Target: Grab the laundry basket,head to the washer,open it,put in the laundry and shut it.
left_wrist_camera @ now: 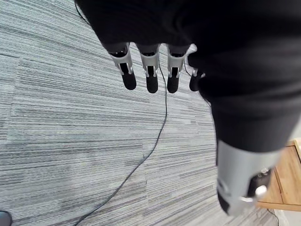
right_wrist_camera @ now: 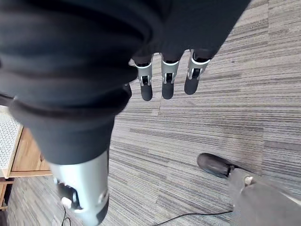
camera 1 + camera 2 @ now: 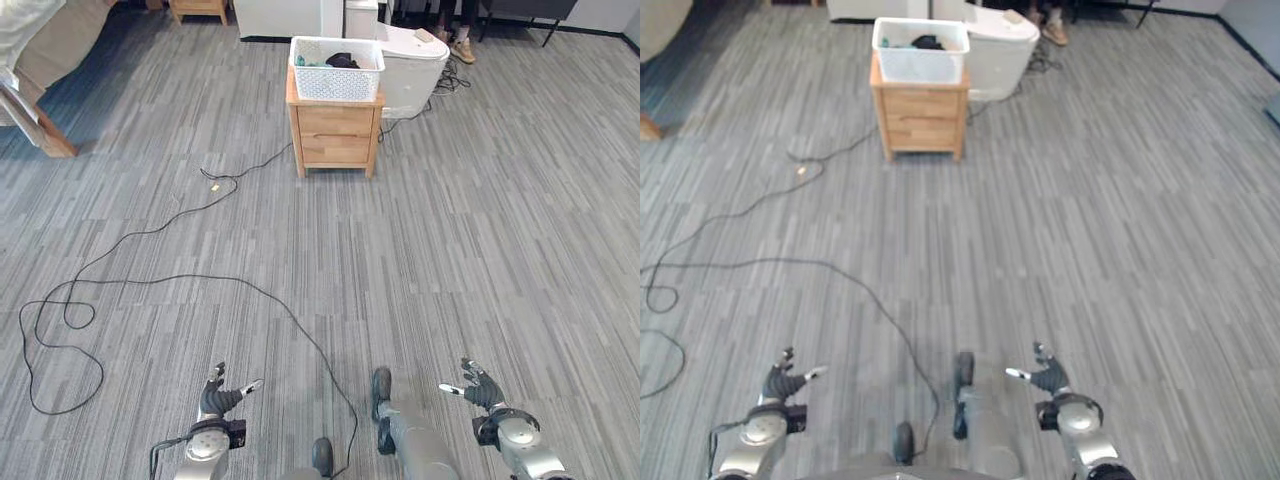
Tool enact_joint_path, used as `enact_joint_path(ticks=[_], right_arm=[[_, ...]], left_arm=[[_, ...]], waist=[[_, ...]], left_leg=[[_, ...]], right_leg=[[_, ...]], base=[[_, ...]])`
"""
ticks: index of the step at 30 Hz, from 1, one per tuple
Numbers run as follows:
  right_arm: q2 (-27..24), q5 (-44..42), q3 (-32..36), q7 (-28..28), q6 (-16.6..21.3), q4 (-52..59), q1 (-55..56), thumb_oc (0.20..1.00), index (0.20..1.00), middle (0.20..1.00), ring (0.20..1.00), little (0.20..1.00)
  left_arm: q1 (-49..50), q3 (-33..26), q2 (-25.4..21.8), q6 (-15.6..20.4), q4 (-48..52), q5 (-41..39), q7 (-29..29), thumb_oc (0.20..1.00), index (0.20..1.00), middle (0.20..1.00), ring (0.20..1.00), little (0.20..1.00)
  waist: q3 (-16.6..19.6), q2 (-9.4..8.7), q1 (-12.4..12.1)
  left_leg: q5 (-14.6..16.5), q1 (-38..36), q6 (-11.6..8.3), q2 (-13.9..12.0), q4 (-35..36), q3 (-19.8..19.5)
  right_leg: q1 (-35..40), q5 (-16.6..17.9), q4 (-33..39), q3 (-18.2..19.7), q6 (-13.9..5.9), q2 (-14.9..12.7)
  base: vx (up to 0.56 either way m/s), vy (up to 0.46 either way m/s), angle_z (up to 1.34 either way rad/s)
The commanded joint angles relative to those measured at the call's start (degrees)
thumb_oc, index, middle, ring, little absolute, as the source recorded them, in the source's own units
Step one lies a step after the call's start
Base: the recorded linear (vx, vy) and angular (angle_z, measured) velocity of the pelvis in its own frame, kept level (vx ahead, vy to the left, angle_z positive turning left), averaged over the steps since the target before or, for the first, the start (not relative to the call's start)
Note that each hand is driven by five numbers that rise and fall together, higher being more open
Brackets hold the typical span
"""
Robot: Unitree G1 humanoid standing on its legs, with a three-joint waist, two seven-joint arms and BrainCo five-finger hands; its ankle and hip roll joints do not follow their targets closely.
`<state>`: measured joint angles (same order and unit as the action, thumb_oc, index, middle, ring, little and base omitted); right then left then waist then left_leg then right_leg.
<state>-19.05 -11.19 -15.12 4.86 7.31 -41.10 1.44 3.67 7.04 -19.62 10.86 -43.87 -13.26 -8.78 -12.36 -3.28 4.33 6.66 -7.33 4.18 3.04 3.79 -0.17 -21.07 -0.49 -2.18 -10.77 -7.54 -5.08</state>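
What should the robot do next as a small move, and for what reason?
Probably walk forward toward the laundry basket. It sits on top of the wooden cabinet far across the floor, well beyond reach. The left hand and the right hand are both low, open and hold nothing. The white washer stands just behind the cabinet.

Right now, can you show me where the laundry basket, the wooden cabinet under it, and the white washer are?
laundry basket (image 3: 336, 82), left eye view, on its white front wall.
wooden cabinet (image 3: 335, 135), left eye view, on its drawer front.
washer (image 3: 416, 62), left eye view, on its white top.
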Motion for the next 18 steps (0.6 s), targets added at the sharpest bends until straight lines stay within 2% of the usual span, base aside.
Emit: enact_joint_path(ticks=[1,2,4,5,6,7,8,9,10,11,12,14,15,17,18], right_arm=[[-1.69,1.62,-0.02,0.19,2.24,2.59,-0.17,1.0,1.0,1.0,1.0,1.0],[-1.95,1.76,0.46,0.1,2.16,2.57,0.42,1.0,1.0,1.0,1.0,1.0],[-2.56,2.17,1.02,0.4,2.3,2.07,1.13,1.0,1.0,1.0,1.0,1.0],[-2.73,2.08,1.22,0.58,2.51,2.09,1.3,1.0,1.0,1.0,1.0,1.0],[-3.5,1.9,1.47,0.62,2.58,2.79,1.79,1.0,1.0,1.0,1.0,1.0],[-3.5,1.9,1.47,0.62,2.57,2.81,1.8,1.0,1.0,1.0,1.0,1.0],[-3.78,1.71,1.5,0.86,2.7,2.36,1.49,1.0,1.0,1.0,1.0,1.0],[-4.27,1.38,1.6,1.26,2.4,1.86,1.05,1.0,1.0,1.0,1.0,1.0],[-4.28,1.38,1.62,1.27,2.4,1.85,1.04,1.0,1.0,1.0,1.0,1.0],[-4.5,1.29,1.6,1.41,2.25,1.83,0.84,1.0,1.0,1.0,1.0,1.0],[-4.79,1.29,1.86,1.38,2.13,2.2,0.81,1.0,1.0,1.0,1.0,1.0],[-5.03,1.37,2.12,1.43,2.08,2.36,1.07,1.0,1.0,1.0,1.0,1.0],[-5.04,1.52,2.09,1.51,1.89,2.36,1.19,1.0,1.0,1.0,1.0,1.0],[-4.57,1.59,2.14,2.01,1.72,1.63,1.31,1.0,1.0,1.0,1.0,1.0],[-4.4,1.58,2.1,2.36,1.77,1.0,1.24,1.0,1.0,1.0,1.0,1.0]], left_arm=[[0.02,0.91,-1.59,2.55,2.61,1.6,0.04,1.0,1.0,1.0,1.0,1.0],[0.4,1.19,-1.47,2.34,2.73,1.88,0.27,1.0,1.0,1.0,1.0,1.0],[0.68,1.49,-0.69,2.36,2.18,1.61,0.28,1.0,1.0,1.0,1.0,1.0],[0.61,1.55,-0.4,2.34,1.81,1.34,0.23,1.0,1.0,1.0,1.0,1.0],[0.76,1.96,-0.01,2.32,2.17,0.84,0.51,1.0,1.0,1.0,1.0,1.0],[0.77,1.97,-0.01,2.32,2.17,0.83,0.52,1.0,1.0,1.0,1.0,1.0],[0.53,2.04,0.21,2.5,1.8,0.58,0.37,1.0,1.0,1.0,1.0,1.0],[-0.3,3.04,0.43,2.33,1.94,0.47,0.55,1.0,1.0,1.0,1.0,1.0],[-0.33,3.05,0.44,2.34,1.92,0.47,0.55,1.0,1.0,1.0,1.0,1.0],[-0.93,3.6,0.42,2.24,1.79,0.57,0.73,1.0,1.0,1.0,1.0,1.0],[-1.04,4.13,0.24,2.15,2.57,1.04,1.13,1.0,1.0,1.0,1.0,1.0],[-1.02,4.31,0.18,2.07,2.52,1.28,1.18,1.0,1.0,1.0,1.0,1.0],[-0.91,4.41,0.21,1.98,2.71,1.34,1.19,1.0,1.0,1.0,1.0,1.0],[-0.7,4.11,0.2,1.54,2.86,0.96,1.05,1.0,1.0,1.0,1.0,1.0],[-0.7,4.04,0.13,1.56,2.77,0.95,0.77,1.0,1.0,1.0,1.0,1.0]], waist=[[1.74,0.6,1.32],[2.44,1.0,1.67],[3.39,2.07,2.03],[3.99,2.44,2.18],[4.59,2.8,2.48],[4.62,2.82,2.52],[4.83,2.68,2.68],[4.31,1.59,2.58],[4.18,1.71,2.42],[4.01,0.7,2.19],[3.89,0.42,1.39],[3.73,0.14,1.07],[3.56,-0.09,0.66],[3.01,0.7,-0.61],[2.62,0.82,-1.14]], left_leg=[[4.68,-6.74,-3.33,1.35,-4.87,-1.75],[4.14,-6.97,-4.03,0.89,-5.81,-2.31],[0.44,-6.34,-6.59,-0.31,-9.11,-2.28],[-2.19,-5.79,-8.49,-1.04,-11.38,-1.94],[-6.74,-3.5,-10.85,-2.54,-18.05,-0.33],[-6.64,-3.36,-10.87,-2.56,-18.26,-0.37],[-8.22,-1.97,-11.52,-3.41,-21.22,1.33],[-8.47,2.19,-10.59,-5.32,-25.17,6.01],[-8.17,2.2,-10.6,-5.49,-25.54,6.13],[-6.4,5.21,-9.3,-5.5,-25.29,8.5],[-3.3,7.77,-8.14,-5.74,-21.91,10.55],[-2.71,9.59,-7.94,-5.72,-19.62,11.18],[-3.56,12.19,-7.89,-6.05,-16.87,11.68],[-9.91,15.17,-8.86,-6.69,-8.56,11.22],[-12.0,16.78,-9.22,-6.88,-6.3,11.01]], right_leg=[[3.81,5.84,-0.22,-0.23,-0.81,1.91],[4.37,6.03,-0.63,0.41,-0.25,2.33],[6.29,6.4,-0.56,0.06,0.65,2.96],[7.62,6.39,-0.22,-0.67,1.26,3.29],[10.51,5.03,0.66,-0.83,2.43,3.75],[10.48,5.04,0.69,-0.87,2.44,3.76],[12.18,3.97,1.44,-1.06,3.14,3.93],[15.3,2.22,2.46,-0.94,3.85,2.98],[15.39,2.21,2.47,-0.84,3.86,3.15],[16.97,1.5,3.07,-0.75,3.79,2.27],[18.95,0.81,4.19,-0.22,3.23,2.09],[20.06,0.34,4.89,-0.07,2.83,1.8],[21.44,-0.14,5.49,0.24,2.71,1.74],[24.09,-1.39,6.37,1.35,2.71,3.13],[25.22,-2.01,6.39,1.88,2.76,3.56]], base=[[0.37,-0.157,0.52],[0.37,-0.165,0.51],[0.32,-0.174,0.69],[0.39,-0.22,0.75],[0.3,-0.163,0.41],[0.29,-0.145,0.26],[0.27,-0.132,0.04],[0.27,-0.129,-0.06],[0.26,-0.115,-0.1],[0.26,-0.044,-0.25],[0.26,-0.044,-0.04],[0.21,0.001,-0.16],[0.28,0.007,-0.3],[0.3,0.026,-0.02],[0.3,0.045,0.1]])
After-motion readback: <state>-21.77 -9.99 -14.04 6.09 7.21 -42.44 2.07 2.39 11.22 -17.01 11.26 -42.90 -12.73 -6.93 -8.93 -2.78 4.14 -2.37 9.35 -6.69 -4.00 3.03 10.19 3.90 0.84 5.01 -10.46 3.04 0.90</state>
